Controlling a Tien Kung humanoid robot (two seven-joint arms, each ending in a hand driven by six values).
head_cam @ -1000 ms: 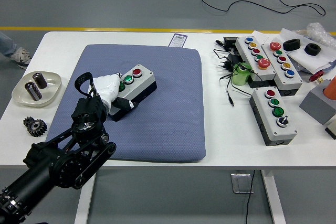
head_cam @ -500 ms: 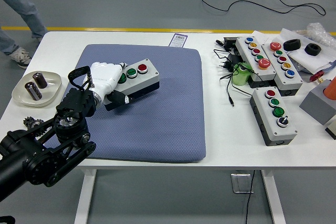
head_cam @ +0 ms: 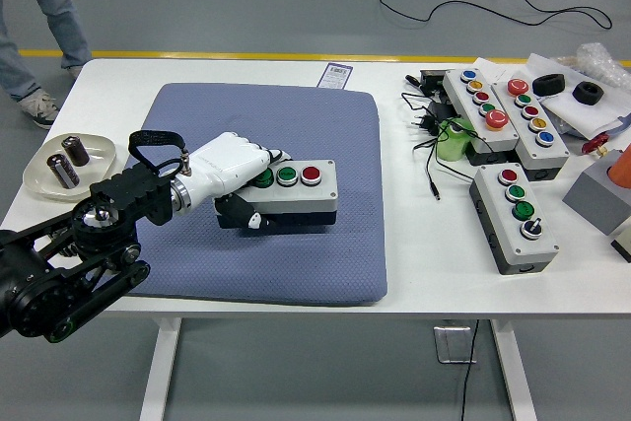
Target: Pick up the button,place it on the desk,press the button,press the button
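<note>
- The left hand (head_cam: pixel 232 170) covers the left end of the button box (head_cam: pixel 291 192), fingers wrapped over it, thumb underneath; that end is hidden
- The box is on or just above the blue mat (head_cam: pixel 266 189); which one, I cannot tell
- A person's legs (head_cam: pixel 39 17) are cut off at top left, on the grey floor
- The mat lies on the white surface (head_cam: pixel 414 244)
- A shallow dish (head_cam: pixel 67 167) at left holds two dark cylinders (head_cam: pixel 69 160)

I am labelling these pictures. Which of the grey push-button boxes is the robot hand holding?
The grey three-button box on the blue mat, gripped at its left end by the white left hand. The other boxes sit untouched on the right of the bare white table.
</note>
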